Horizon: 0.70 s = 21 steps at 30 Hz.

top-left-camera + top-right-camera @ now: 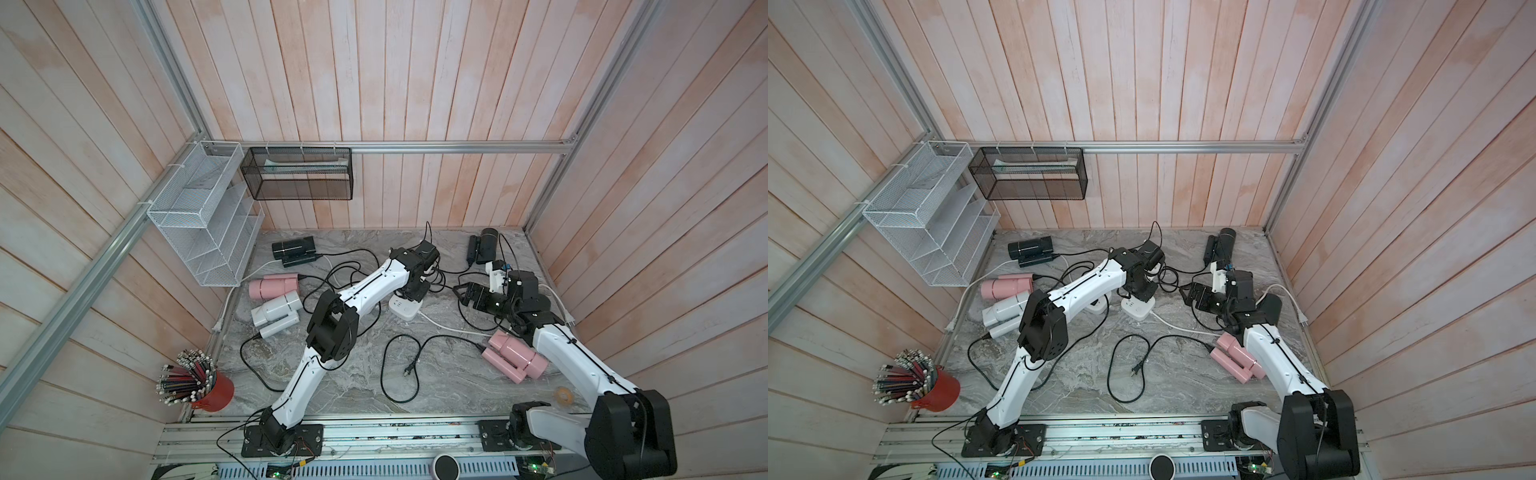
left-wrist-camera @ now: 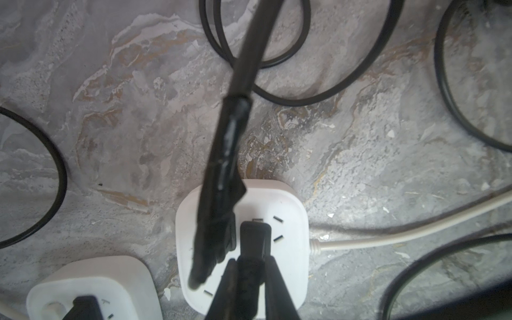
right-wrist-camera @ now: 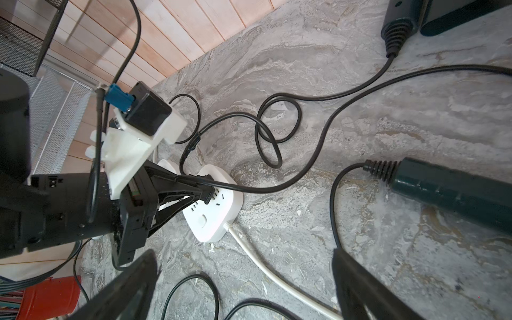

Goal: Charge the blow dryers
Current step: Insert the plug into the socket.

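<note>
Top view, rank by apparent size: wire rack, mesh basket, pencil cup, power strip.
1. white wire rack
2. black mesh basket
3. red pencil cup
4. white power strip
Rack and basket hang higher, maybe nearer the camera.

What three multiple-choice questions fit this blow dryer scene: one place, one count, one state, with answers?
1. Where on the table does the red pencil cup stand?
A) near left corner
B) far right corner
C) middle

2. How many pink blow dryers show?
A) one
B) two
C) four

3. The left jaws are:
A) open above bare table
B) shut on a black plug at the white power strip
C) holding a pink dryer

Answers:
1 A, it stands at the front edge on the left.
2 B, one lies on the left, one on the right.
3 B, the left wrist view shows them pinching the plug.
</note>
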Available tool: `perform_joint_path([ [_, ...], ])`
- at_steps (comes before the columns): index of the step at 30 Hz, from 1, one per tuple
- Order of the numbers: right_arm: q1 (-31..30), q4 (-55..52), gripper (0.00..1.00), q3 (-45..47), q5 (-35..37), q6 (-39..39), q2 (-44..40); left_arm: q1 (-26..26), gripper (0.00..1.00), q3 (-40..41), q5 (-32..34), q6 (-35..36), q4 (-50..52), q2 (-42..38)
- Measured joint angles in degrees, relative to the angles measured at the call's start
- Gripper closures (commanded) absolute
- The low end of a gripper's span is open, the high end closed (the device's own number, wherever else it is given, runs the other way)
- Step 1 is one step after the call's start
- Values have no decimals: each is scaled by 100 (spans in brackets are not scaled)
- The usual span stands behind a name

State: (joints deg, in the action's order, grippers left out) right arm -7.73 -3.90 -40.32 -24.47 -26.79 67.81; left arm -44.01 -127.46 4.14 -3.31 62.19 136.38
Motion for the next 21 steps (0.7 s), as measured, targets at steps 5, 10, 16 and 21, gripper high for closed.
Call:
perform_joint_path([
  [5, -11, 0, 1, 2, 2, -2, 0, -66, 87, -164, 87, 57, 26, 105],
  [10, -20, 2, 2, 24, 2, -2, 2, -70, 87, -380, 83, 120, 142, 243],
  [16, -46, 2, 1, 28, 4, -2, 2, -70, 88, -481, 68, 212, 227, 304],
  [21, -50, 4, 1, 28, 7, -2, 9, -70, 87, -481, 68, 275, 254, 304],
])
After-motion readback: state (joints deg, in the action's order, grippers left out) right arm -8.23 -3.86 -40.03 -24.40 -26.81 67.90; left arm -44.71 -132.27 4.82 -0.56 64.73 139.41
